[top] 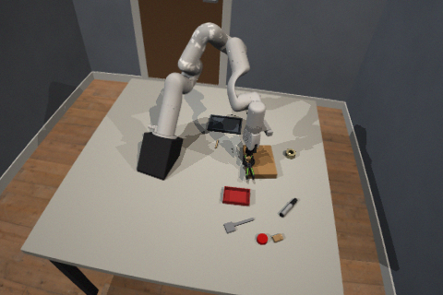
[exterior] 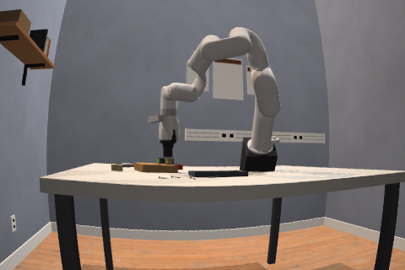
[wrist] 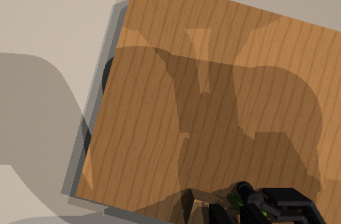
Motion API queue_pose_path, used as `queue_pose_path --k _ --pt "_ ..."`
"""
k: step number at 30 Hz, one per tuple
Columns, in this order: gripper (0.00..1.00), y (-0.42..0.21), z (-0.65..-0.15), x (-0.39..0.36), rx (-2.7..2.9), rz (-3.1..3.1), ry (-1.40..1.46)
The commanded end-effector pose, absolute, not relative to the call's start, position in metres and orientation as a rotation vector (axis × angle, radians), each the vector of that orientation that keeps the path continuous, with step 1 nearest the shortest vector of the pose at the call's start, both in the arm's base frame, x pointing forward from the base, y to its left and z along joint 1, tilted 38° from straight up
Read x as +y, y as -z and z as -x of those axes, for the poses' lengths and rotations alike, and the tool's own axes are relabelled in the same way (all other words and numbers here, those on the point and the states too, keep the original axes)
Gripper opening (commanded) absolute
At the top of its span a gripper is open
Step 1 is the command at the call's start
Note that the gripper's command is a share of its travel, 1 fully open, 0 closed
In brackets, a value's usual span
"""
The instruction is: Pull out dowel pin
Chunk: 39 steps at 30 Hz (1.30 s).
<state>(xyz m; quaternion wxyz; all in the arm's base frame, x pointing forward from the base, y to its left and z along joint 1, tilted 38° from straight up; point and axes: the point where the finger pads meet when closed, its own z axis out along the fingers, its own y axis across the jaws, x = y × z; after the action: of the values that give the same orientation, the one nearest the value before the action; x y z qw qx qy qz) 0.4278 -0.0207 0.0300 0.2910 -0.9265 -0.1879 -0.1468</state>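
The wooden bench board (top: 267, 165) (exterior: 148, 167) (wrist: 191, 100) lies right of the table's middle. At its near-left edge sit the small wooden block (exterior: 169, 160) and the black spring clamp with green tips (top: 248, 172) (exterior: 159, 160) (wrist: 271, 200). My gripper (top: 249, 156) (exterior: 168, 154) points straight down onto the block and is shut on a thin thing at the block's top, which I take for the dowel pin. The fingers hide the pin itself. In the wrist view a grey strip (wrist: 88, 150) runs along the board's left edge.
A red tray (top: 236, 195), a marker (top: 288, 207), a grey flat tool (top: 236, 225), a red disc (top: 261, 238) and a small tan piece (top: 277, 238) lie toward the front. A brass ring (top: 290, 153) lies right of the board, a dark tablet (top: 224, 123) behind it, and the arm's black base (top: 158, 154) to the left.
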Motion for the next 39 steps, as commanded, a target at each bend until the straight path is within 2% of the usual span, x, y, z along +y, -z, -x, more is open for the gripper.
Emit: queue_pose_path --k 1,39 --pt "0.00 -0.0308 -0.4286 -0.0215 -0.430 2.481 0.369" --pt "0.00 -0.0313 -0.4285 -0.0219 0.416 2.446 0.085"
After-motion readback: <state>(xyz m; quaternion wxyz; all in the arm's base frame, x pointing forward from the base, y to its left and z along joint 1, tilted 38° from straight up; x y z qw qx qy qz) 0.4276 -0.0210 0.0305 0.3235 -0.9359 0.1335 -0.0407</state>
